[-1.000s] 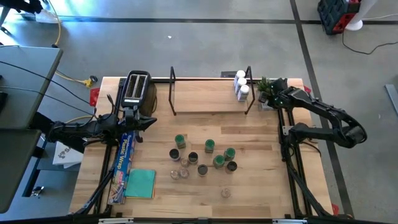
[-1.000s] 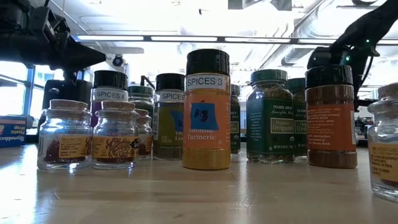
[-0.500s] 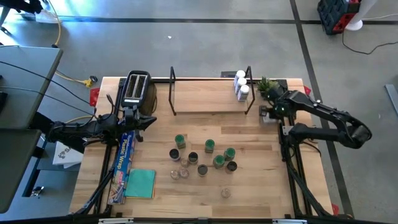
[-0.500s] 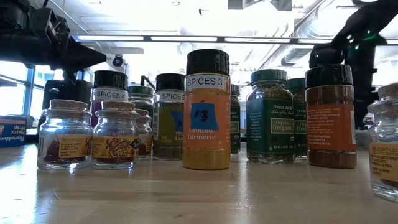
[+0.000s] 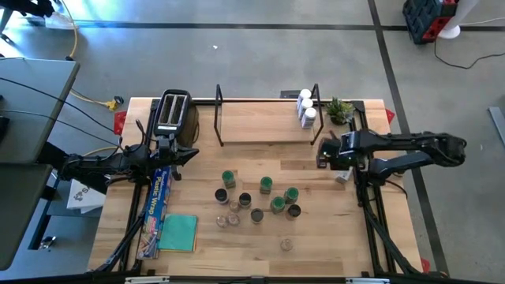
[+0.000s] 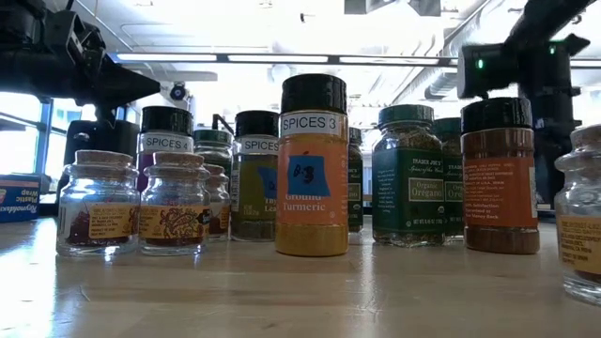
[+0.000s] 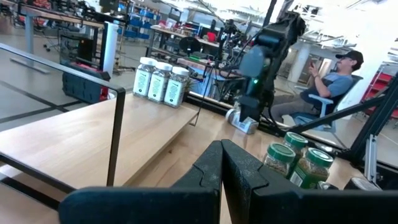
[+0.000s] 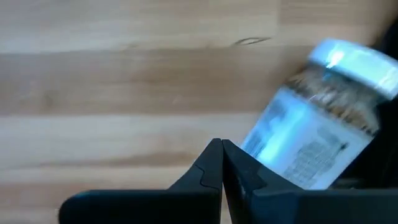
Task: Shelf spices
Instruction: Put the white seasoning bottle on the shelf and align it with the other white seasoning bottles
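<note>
- Shelf (image 5: 260,126) sits along the back of the table, its board mostly bare. Three white-lidded jars (image 5: 306,108) stand packed at its right end, and that is all it holds.
- Right arm has just swung away from the back corner by the potted plant (image 5: 340,110). The right gripper (image 5: 323,151) now hangs over the table just in front of the shelf's right upright, fingers pressed together, nothing between them.
- Left arm waits on the left side beside the toaster (image 5: 172,113). The left gripper (image 5: 190,155) is closed too, and empty.
- Loose spices (image 5: 260,201) crowd the middle of the table, well apart from the shelf and not yet racked.
- One white-capped jar (image 8: 317,124) shows tilted in my right wrist view, close past the fingertips but not gripped. I can't tell whether it is lying on the wood or just looks slanted.
- My read: the right arm is coming back for another pickup, and most of the job is still ahead.
</note>
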Controlling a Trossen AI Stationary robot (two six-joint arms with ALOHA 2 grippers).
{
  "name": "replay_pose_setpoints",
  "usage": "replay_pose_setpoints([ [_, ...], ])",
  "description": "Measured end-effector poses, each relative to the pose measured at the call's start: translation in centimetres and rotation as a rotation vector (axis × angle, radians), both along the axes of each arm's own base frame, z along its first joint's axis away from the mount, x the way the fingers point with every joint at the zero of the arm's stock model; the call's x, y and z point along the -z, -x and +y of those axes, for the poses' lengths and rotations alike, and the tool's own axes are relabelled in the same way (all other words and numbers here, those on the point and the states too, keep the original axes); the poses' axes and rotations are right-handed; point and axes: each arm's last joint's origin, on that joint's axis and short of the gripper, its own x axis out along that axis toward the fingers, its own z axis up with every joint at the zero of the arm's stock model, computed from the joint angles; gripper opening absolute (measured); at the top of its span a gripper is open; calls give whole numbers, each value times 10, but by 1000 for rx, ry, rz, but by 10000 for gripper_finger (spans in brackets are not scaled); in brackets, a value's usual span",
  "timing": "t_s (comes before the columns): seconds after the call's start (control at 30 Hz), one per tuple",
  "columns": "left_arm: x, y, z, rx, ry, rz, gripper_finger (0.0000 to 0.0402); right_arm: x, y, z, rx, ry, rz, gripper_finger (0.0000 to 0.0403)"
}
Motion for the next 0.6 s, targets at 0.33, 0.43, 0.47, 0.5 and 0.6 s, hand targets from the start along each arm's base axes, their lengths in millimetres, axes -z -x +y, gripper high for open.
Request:
replay_pose_setpoints([
  [0.33,0,0,0,1,0,0,0,-29,12,18,-24,68,313,0],
  [0.43,0,0,0,-2,0,0,0,-23,9,17,-13,78,345,0],
  [0.47,0,0,0,-2,0,0,0,-21,7,17,-12,85,350,0],
  [0.5,0,0,0,-3,0,0,0,-19,4,17,-22,84,354,0],
  [0.6,0,0,0,-2,0,0,0,-10,-2,16,-55,59,403,0],
])
